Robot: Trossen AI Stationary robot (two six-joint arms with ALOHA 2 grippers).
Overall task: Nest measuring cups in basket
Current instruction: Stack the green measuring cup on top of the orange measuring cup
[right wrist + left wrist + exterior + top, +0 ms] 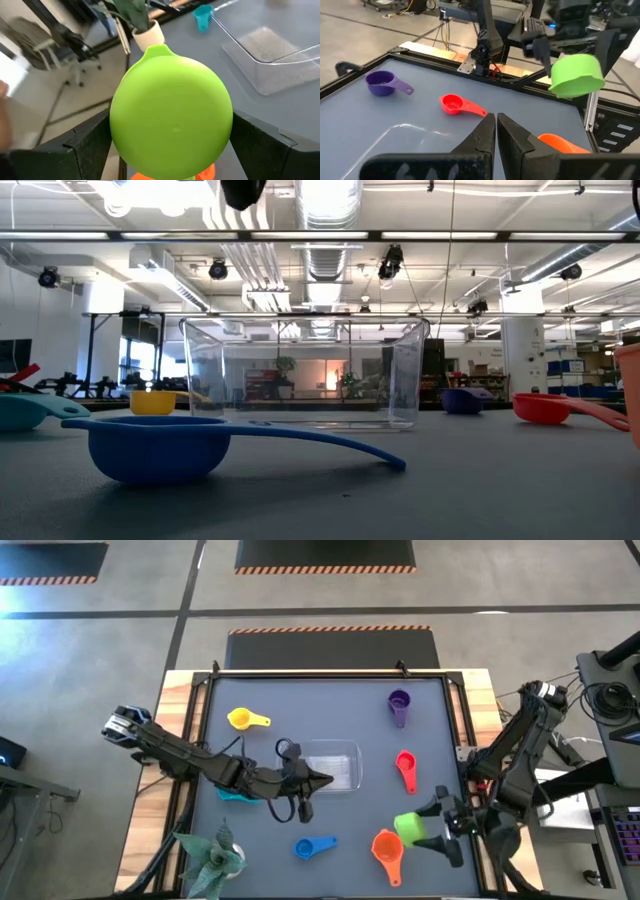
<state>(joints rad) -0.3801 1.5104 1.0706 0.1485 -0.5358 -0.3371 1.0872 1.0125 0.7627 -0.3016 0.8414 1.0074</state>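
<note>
Right gripper point(440, 830) grips the green cup point(409, 827), lifted clear of the mat near the table's right edge; the left wrist view shows that cup hanging in the air between the dark fingers, and the right wrist view is filled by its rounded underside. Left gripper point(322, 778) sits over the left end of the basket point(345, 752), its fingers pressed together on nothing that shows.

As far as these views tell, the task has barely begun. The basket, near the middle of the table, looks empty: the low view looks straight through its clear walls and finds no cup inside. Six cups lie loose on the mat:
- yellow cup point(240, 719), left of the basket toward the far side
- purple cup point(399, 701), far right
- red cup point(404, 762), just right of the basket
- orange cup point(386, 845), near right, beside the green one
- blue cup point(306, 848), near edge, in front of the basket
- teal cup point(231, 795), partly hidden under the left arm

My judgement: the green cup is the first one on its way, with carry and release into the basket yet to do, then all six others to be gathered and stacked inside one another. A potted plant point(213, 858) stands at the near left corner, out of the way.
</note>
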